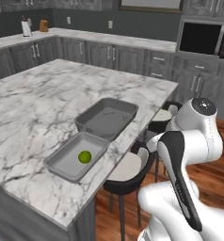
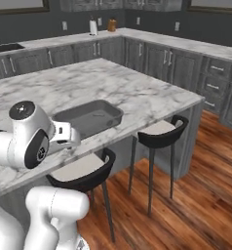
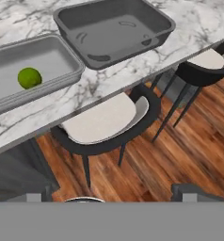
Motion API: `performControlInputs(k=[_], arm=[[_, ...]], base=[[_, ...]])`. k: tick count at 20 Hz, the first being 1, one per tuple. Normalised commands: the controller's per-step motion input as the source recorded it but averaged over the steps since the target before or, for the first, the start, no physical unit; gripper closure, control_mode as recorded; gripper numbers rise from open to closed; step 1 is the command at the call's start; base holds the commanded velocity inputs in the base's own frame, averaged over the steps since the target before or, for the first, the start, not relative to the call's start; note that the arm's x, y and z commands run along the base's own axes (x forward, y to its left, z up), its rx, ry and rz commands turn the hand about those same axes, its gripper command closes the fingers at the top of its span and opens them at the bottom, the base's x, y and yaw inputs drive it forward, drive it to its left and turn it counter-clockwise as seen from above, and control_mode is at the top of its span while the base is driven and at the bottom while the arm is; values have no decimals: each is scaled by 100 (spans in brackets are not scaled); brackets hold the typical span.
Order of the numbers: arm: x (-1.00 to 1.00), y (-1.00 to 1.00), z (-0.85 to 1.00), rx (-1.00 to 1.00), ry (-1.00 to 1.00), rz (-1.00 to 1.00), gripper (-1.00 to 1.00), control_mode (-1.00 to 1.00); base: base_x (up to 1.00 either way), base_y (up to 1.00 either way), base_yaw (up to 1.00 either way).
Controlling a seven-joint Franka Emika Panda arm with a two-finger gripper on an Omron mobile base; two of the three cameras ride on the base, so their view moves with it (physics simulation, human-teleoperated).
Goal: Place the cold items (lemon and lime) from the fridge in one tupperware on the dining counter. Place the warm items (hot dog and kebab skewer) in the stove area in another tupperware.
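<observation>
The end effector (image 3: 107,195) stands with its jaws wide apart and holds nothing; in the hand view its two dark tips sit low at the frame's bottom, looking down past the desk edge at the bar stools (image 3: 104,123) and the wooden floor. The hand is pulled back off the desk, well apart from both containers.

On the marble desk (image 1: 34,108) two tupperware trays lie side by side near the stool-side edge. The lighter grey tupperware (image 1: 62,162) holds the lime (image 1: 84,156), which rests on the tray's floor near the middle. The darker tupperware (image 1: 107,117) just beside it holds nothing. No lemon, hot dog or kebab skewer can be seen here.

Judging from this, the lime is delivered and the lemon is the next cold item, so the step in hand is leaving the desk for the fridge. To do it well, the arm should be kept tucked and raised so that it clears the stool backs and the desk rim as the base turns. The jaws can be left wide for the approach to the lemon. On return the lemon belongs in the lighter tray with the lime, and the darker tray should be kept free for the warm items; releasing low over the tray floor would stop a round fruit rolling out
</observation>
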Motion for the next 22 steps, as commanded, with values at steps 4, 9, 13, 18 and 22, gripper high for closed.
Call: performControlInputs(k=[4, 9, 13, 18, 22], arm=[[0, 0, 0, 0, 0, 0, -100, 100], [0, 0, 0, 0, 0, 0, -100, 100], [0, 0, 0, 0, 0, 0, -100, 100], [0, 0, 0, 0, 0, 0, -100, 100], [0, 0, 0, 0, 0, 0, -100, 100]], base=[[-27, -50, -27], [3, -49, -42], [16, -56, -60], [35, -40, -61], [81, -1, -41]])
